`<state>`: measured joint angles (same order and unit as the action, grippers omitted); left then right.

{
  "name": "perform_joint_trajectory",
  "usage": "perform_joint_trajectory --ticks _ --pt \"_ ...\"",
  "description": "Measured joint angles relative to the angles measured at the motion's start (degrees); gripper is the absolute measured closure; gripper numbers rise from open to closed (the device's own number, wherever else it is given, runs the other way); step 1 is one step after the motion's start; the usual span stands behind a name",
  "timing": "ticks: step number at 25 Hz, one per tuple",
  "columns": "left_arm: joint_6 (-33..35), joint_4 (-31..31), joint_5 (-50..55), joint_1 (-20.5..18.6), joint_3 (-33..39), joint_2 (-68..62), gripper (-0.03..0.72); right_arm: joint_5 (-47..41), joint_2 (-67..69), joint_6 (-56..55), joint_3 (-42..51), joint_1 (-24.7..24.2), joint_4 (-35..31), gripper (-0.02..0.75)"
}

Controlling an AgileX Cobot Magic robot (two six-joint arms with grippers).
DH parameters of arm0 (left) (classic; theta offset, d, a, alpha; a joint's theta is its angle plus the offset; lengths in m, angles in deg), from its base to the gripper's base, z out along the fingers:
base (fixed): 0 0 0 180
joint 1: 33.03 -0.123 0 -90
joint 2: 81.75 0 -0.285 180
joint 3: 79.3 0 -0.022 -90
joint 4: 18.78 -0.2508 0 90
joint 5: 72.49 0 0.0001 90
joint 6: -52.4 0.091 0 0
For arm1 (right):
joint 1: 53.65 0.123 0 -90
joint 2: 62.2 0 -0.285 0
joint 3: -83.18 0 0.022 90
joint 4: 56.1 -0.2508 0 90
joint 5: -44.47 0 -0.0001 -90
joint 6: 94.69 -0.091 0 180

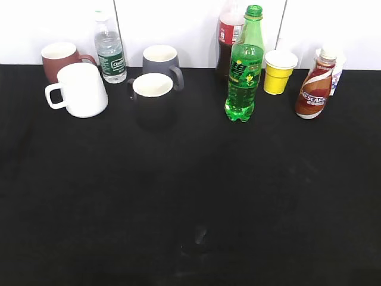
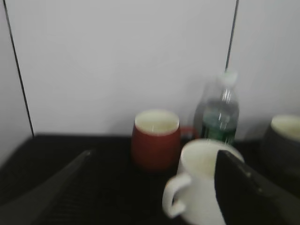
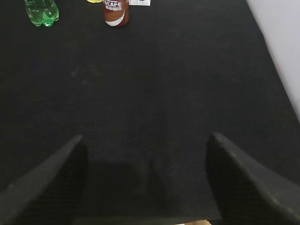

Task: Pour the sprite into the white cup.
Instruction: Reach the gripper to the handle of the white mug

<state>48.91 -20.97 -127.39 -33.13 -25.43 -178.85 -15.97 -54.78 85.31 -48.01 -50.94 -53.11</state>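
From where I sit nothing of the pour looks done yet; the sprite (image 1: 244, 65) stands upright and capped at the back of the black table (image 1: 190, 196), right of centre, just beside the yellow cup (image 1: 278, 71); the white cup (image 1: 79, 89) sits well apart at the far left, in front of the red mug (image 1: 59, 58); my left gripper (image 2: 154, 187) is spread wide with the white cup before it; my right gripper (image 3: 145, 173) hangs open and empty over bare table, far from the bottle; grasping, uncapping and pouring all remain.
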Motion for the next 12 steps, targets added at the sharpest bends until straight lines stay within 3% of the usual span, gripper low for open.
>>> perform_joint_trajectory --ticks 2,6,12 --pt "0.0 -0.1 -4.8 0.0 -1.5 -10.3 0.099 0.0 0.0 0.0 0.0 0.0 0.0 0.151" --pt "0.0 -0.2 -6.8 0.0 -11.4 -24.7 0.099 0.0 0.0 0.0 0.0 0.0 0.0 0.151" --pt "0.0 -2.1 -1.7 0.0 -27.0 -36.9 0.115 0.0 0.0 0.0 0.0 0.0 0.0 0.151"
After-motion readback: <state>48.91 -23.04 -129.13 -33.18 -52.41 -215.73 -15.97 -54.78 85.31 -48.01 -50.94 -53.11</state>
